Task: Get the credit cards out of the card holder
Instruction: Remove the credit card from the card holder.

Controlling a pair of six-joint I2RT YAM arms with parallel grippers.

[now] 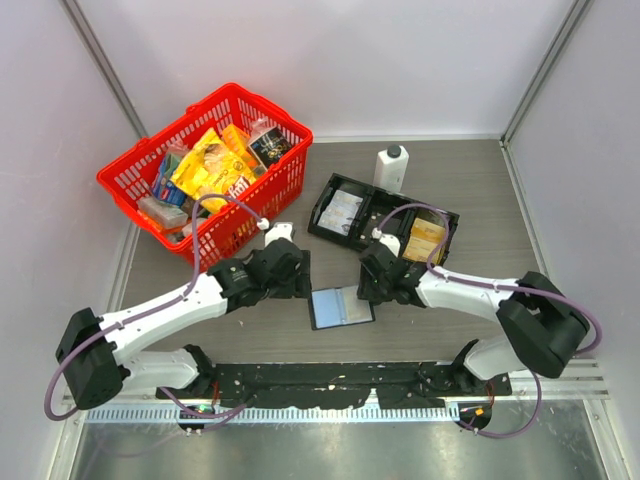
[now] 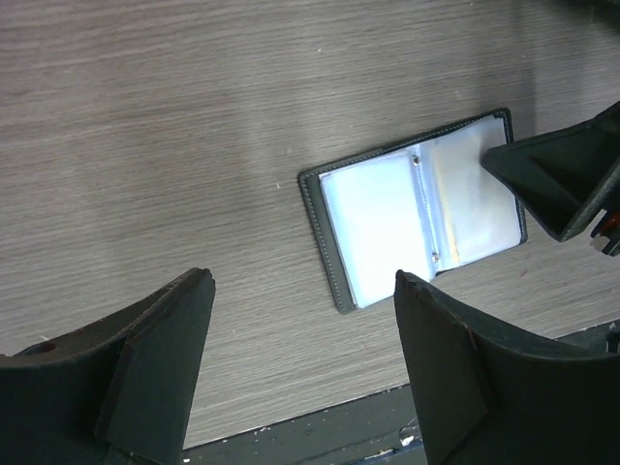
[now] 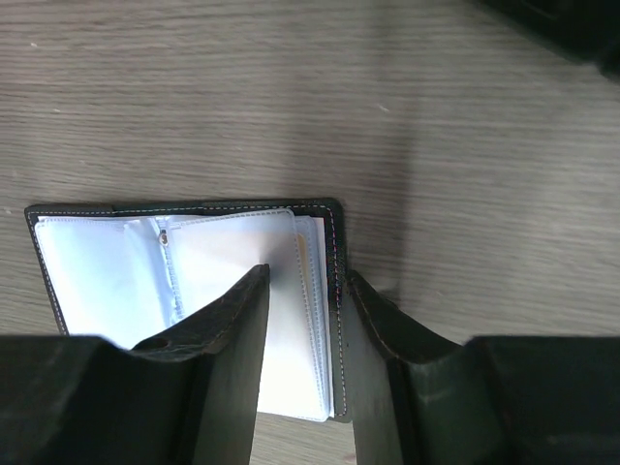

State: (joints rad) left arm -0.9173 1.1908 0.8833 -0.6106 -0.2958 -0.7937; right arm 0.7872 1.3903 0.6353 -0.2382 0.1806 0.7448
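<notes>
Wood-grain grey table (image 1: 480,190) carries it all: a red basket (image 1: 285,168) of packets at the far left, a long black tray (image 1: 325,205) toward the far middle, and a white bottle (image 1: 391,167) just behind that.

Between the two arms, the card holder (image 1: 341,307) lies opened flat. Its long side runs left to right and its fold runs away from the robot.

The left gripper (image 1: 298,275) hangs off the holder's left far corner, apart from it. In its own view the left gripper (image 2: 302,291) has its jaws spread wide and holds nothing, and the card holder (image 2: 387,208) lies ahead of the fingers and a little to the right.

The right gripper (image 1: 374,287) is the nearer one. From its wrist, the right gripper (image 3: 308,291) straddles the right-hand edge of the card holder (image 3: 107,266). One finger lies over the clear sleeves of the right page and the other sits just outside the stitched border. The jaws stand narrowly apart with the sleeve edges in the gap (whether they are actually pinching, I cannot tell).

A yellowish tint under the right page in the left wrist view is probably one of the credit cards (image 2: 457,199), not yet drawn out. So the next move belongs to the right arm, inward over the holder, while the left is placed to pin the other page.
</notes>
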